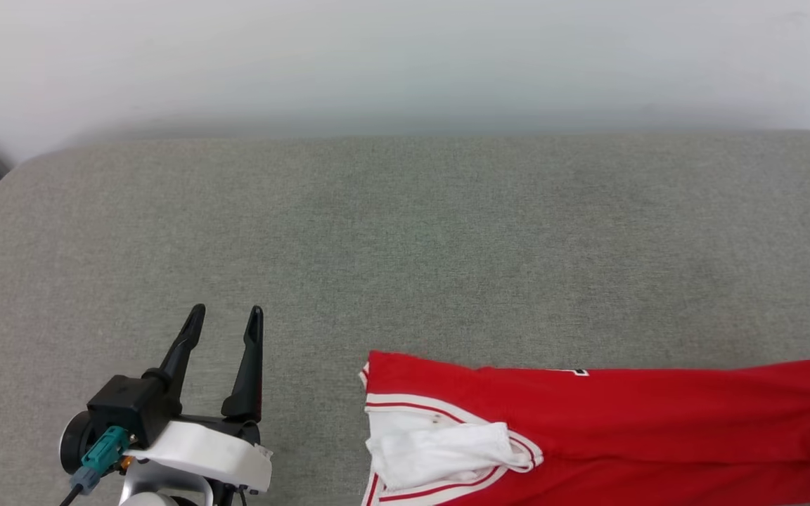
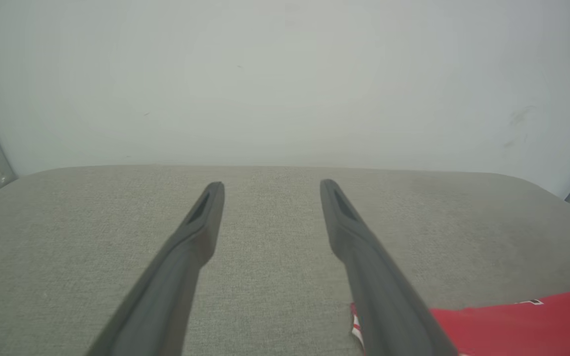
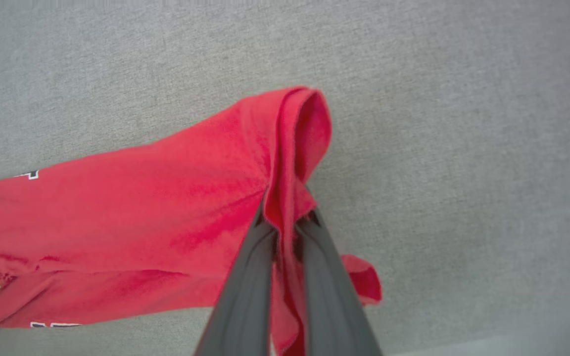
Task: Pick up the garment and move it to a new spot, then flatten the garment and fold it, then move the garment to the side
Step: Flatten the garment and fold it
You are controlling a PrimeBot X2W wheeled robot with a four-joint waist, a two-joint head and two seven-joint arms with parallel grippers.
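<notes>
Grey padded counter [image 1: 447,232] before a pale wall [image 1: 405,56]: your right gripper [image 3: 287,220] is clamped on one end of the red garment [image 3: 141,198]; your left gripper [image 1: 227,310] stands wide open, empty.

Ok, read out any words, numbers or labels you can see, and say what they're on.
Nothing here can be read.
Red jersey-style T-shirt with white-and-red trim: only slivers of white-edged print at its folded edges, too little showing to read.
Grey fabric surface: no markings.
</notes>
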